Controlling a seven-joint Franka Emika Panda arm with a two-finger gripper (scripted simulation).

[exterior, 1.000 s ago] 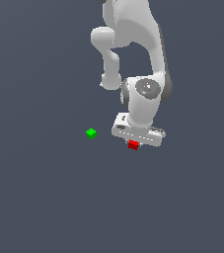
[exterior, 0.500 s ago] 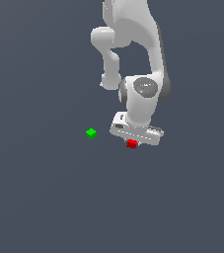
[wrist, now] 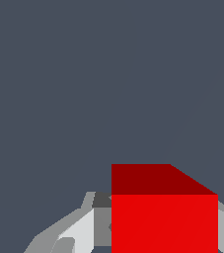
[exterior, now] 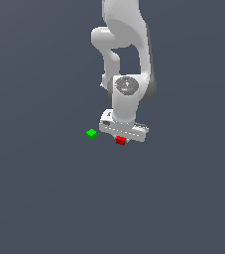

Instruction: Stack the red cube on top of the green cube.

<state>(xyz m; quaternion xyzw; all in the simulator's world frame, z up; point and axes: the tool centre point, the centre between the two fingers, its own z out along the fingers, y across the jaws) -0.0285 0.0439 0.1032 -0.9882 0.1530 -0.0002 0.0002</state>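
Red cube held in the gripper, beside the green cube

The gripper (exterior: 121, 141) is closed around the red cube (exterior: 120, 141), with the green cube (exterior: 91, 133) resting on the desk (exterior: 44, 198) nearby toward the exterior view's left.

one red cube (exterior: 120, 141), one green cube (exterior: 91, 134), and one white arm (exterior: 126, 69).

Open floor (exterior: 44, 198) all round; only green cube (exterior: 91, 133) stands beside gripper (exterior: 122, 141) w/ red cube (exterior: 120, 141)
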